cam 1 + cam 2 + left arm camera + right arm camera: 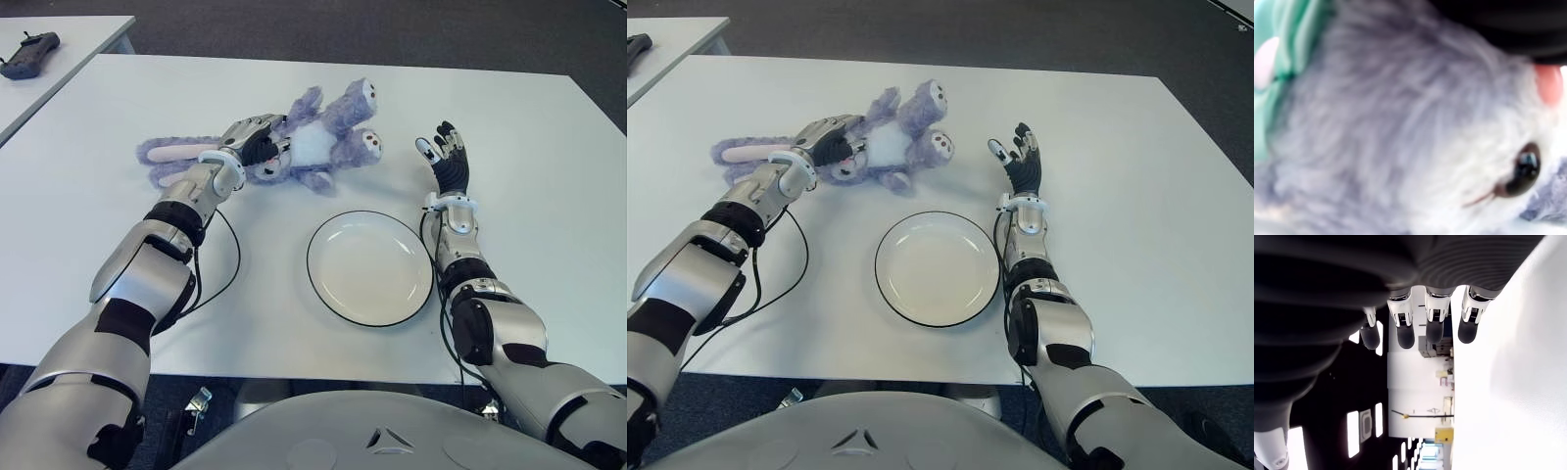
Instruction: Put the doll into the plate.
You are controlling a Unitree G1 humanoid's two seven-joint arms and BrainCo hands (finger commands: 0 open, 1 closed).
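Purple and fluffy, the doll (304, 137) lies on the white table (529, 137). It is at about 11 o'clock from the plate (370, 266) and does not touch it. Its long ears point to 9 o'clock and its feet point to 1 o'clock.

Far off at 10 o'clock, a dark remote (29, 54) sits on another table.

The left hand (253, 142) is on the doll, right at its head and neck. From the eye views its fingers look curled around the soft fur. The left wrist view is filled with the doll's face, with one shiny eye very close, so the hand must be pressed right up against it. I think it has taken hold there because the neck is thin and easy to wrap fingers around. The doll is not lifted yet; it looks flat on the table.

Next comes the plate, round and white with a dark rim. It has nothing in it. It sits near the robot, so the doll needs only a short trip toward 5 o'clock.

The right hand (446, 157) is at 1 o'clock from the plate. Its fingers are spread apart and hold nothing. I think it waits off to the side so the way to the plate is free.
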